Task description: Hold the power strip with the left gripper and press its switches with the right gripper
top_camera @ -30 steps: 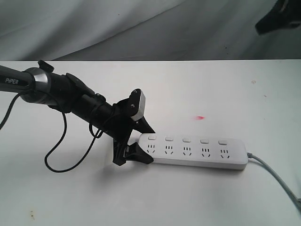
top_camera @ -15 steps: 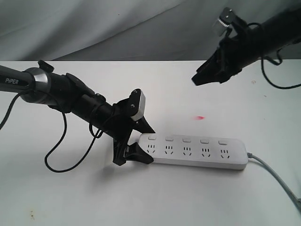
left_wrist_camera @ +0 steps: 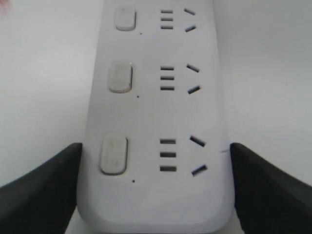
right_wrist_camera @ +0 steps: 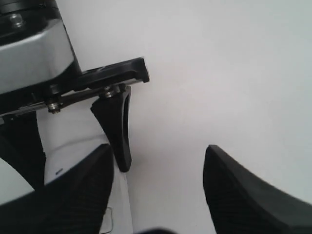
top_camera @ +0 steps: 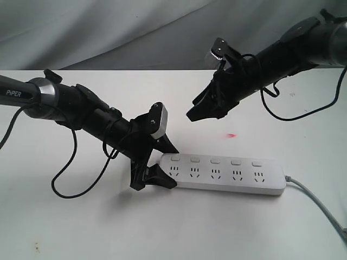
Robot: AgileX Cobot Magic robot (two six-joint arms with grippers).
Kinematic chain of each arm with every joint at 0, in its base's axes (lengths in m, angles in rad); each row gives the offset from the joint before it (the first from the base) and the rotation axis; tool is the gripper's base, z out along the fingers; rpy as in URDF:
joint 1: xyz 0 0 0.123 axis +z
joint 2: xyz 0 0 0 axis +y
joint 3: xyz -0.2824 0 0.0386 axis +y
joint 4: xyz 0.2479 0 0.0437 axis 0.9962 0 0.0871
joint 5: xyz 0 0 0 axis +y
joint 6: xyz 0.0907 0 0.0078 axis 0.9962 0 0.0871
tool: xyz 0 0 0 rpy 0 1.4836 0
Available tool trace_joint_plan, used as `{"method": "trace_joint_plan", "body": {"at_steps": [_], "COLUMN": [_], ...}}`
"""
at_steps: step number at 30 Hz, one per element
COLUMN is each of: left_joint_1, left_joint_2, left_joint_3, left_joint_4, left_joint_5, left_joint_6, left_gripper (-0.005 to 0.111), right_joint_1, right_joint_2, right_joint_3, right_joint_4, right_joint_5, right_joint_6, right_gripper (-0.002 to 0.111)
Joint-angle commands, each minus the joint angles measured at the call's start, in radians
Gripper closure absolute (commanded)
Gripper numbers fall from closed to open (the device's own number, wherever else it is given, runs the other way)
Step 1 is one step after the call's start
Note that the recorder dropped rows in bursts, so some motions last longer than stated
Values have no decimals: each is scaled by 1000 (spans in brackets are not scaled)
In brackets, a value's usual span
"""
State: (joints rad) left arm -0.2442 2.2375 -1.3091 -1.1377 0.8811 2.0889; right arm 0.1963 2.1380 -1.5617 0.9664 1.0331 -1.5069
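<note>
The white power strip [top_camera: 225, 173] lies flat on the white table, its grey cord [top_camera: 320, 206] leaving at the right end. My left gripper [top_camera: 172, 167] clamps the strip's left end, one black jaw against each long side. The left wrist view shows the strip [left_wrist_camera: 156, 112] between those jaws, which press its edges. The switches [top_camera: 215, 161] form a row above the sockets, and the nearest switch [left_wrist_camera: 114, 153] lies between the left jaws. My right gripper [top_camera: 194, 110] hangs open in the air behind and above the strip's left part, with only bare table between its fingertips [right_wrist_camera: 78, 190].
A small red spot [top_camera: 231, 135] marks the table behind the strip. The left arm's black cable [top_camera: 70, 181] loops onto the table at the left. A grey cloth backdrop [top_camera: 135, 32] hangs behind the table's far edge. The right arm's cable [top_camera: 293, 116] sags at the right.
The right arm has swung in from the upper right corner, leftward and down toward the strip, and its jaws have opened. The left gripper and the strip have stayed still.
</note>
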Motion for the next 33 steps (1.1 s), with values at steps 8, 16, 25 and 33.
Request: {"method": "trace_joint_plan", "body": {"at_steps": [8,16,25,33], "left_joint_1": [-3,-3,-3,-3], "left_joint_2": [2,2,2,2], "left_joint_3": [-8,-8,-8,-8], "left_joint_4": [-3,-3,-3,-3], "left_joint_5": [8,8,8,8], "left_joint_6": [5,5,5,5], "left_gripper": [107,107,107,107], "right_joint_1": [41,104,104,108], "right_joint_2": [-1,3,97,102], "right_joint_3": [20,89,89,89], "right_joint_4": [-43,-18,60,75], "right_joint_5": [5,-108,-113,-132], "right_joint_6": [-97,-205,-249,-271], "right_gripper": [56,56,56,56]}}
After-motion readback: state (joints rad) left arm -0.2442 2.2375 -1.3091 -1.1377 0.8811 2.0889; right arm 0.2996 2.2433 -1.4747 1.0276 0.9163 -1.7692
